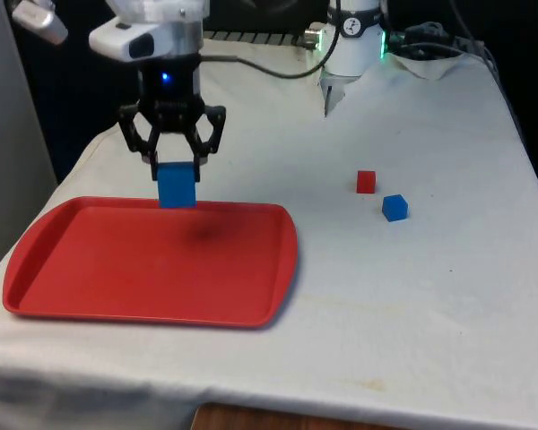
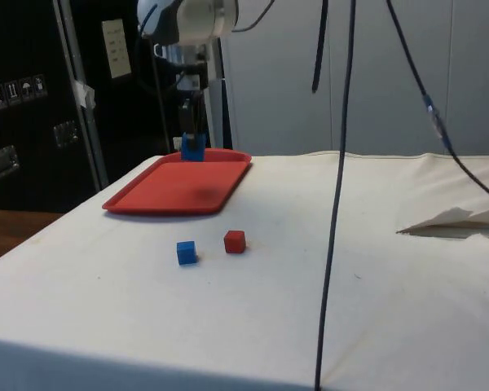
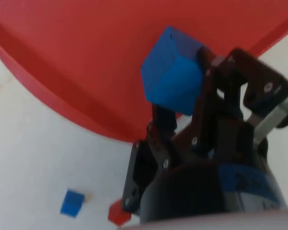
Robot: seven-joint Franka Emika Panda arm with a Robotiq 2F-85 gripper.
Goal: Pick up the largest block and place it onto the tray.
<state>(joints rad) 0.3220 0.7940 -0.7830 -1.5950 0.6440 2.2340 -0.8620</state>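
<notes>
A large blue block (image 1: 177,185) hangs in the air over the far edge of the red tray (image 1: 90,269), with my gripper (image 1: 173,170) shut on it. From the side, the large blue block (image 2: 192,150) is just above the red tray (image 2: 159,195), beneath my gripper (image 2: 192,140). The wrist view has the large blue block (image 3: 174,77) clamped between the black fingers (image 3: 207,79), the red tray (image 3: 86,57) below it.
A small red block (image 1: 366,182) and a small blue block (image 1: 394,208) lie on the white cloth to the front view's right of the tray, also as small red block (image 2: 235,241) and small blue block (image 2: 186,252). A black cable (image 2: 336,195) hangs across the side view.
</notes>
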